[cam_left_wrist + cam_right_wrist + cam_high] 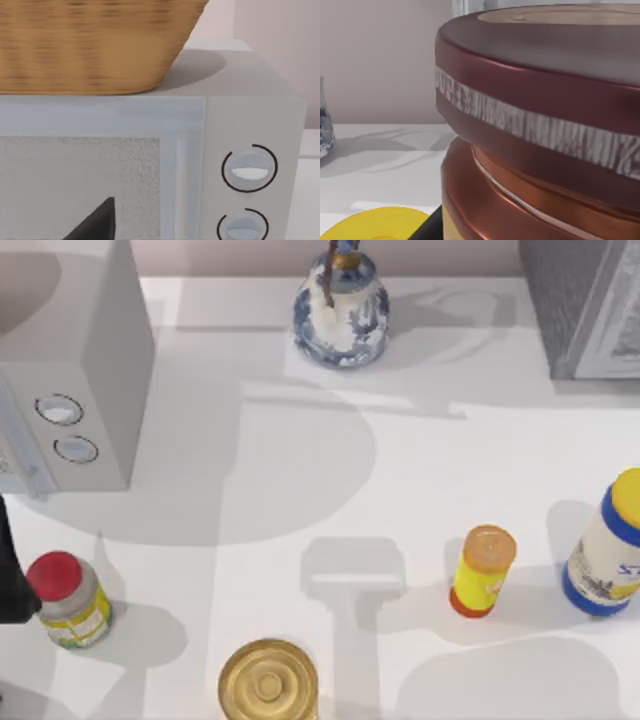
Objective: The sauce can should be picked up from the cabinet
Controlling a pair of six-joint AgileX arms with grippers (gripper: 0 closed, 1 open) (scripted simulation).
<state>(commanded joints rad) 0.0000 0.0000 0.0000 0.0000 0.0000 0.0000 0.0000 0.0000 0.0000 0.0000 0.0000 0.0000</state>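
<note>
The sauce can [545, 125] looms very close in the right wrist view: a glossy maroon rim, a grey streaked band, and a coppery lower body. A dark part of my right gripper [427, 225] shows beside the can's base, and whether it holds the can is hidden. The cabinet [585, 305], dark grey and speckled with a paler framed door, stands at the table's back right corner. My left arm [10, 580] is parked at the left edge, and a dark part of its gripper [95, 225] faces the pale box.
A pale box with two dials [70, 370] stands at back left with a wicker basket [90, 45] on top. A blue-white vase [340, 310] is at back centre. In front stand a red-capped jar [68, 600], a gold-topped can [268, 680], an orange-capped bottle [482, 570] and a yellow-lidded jar [605, 545].
</note>
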